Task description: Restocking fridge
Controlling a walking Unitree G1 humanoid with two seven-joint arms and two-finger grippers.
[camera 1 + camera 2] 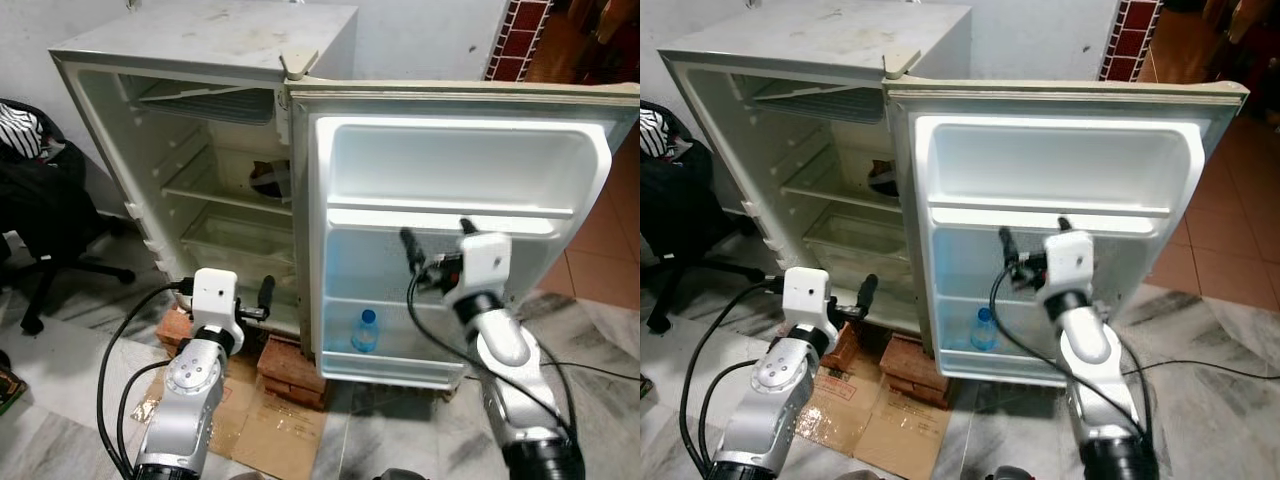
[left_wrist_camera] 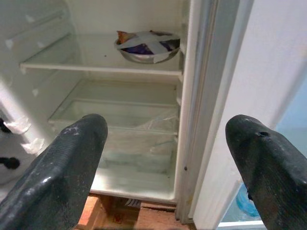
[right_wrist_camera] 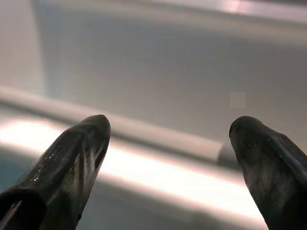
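A small white fridge (image 1: 200, 40) stands open, its door (image 1: 460, 95) swung wide to the right. A small water bottle (image 1: 366, 330) with a blue cap stands in the door's bottom shelf. On the middle shelf inside sits a metal bowl (image 2: 146, 45) covered with crossed tape. My right gripper (image 1: 436, 235) is open, held up close to the rail of the door's middle shelf (image 3: 158, 139), with nothing in it. My left gripper (image 1: 224, 282) is open and empty too, low in front of the fridge's lower compartment (image 2: 120, 124).
Red bricks (image 1: 290, 365) prop up the fridge on flattened cardboard (image 1: 270, 425). A black office chair (image 1: 40, 210) with clothes stands at the left. Black cables (image 1: 115, 350) hang from both arms. The tiled floor (image 1: 600, 330) lies to the right of the door.
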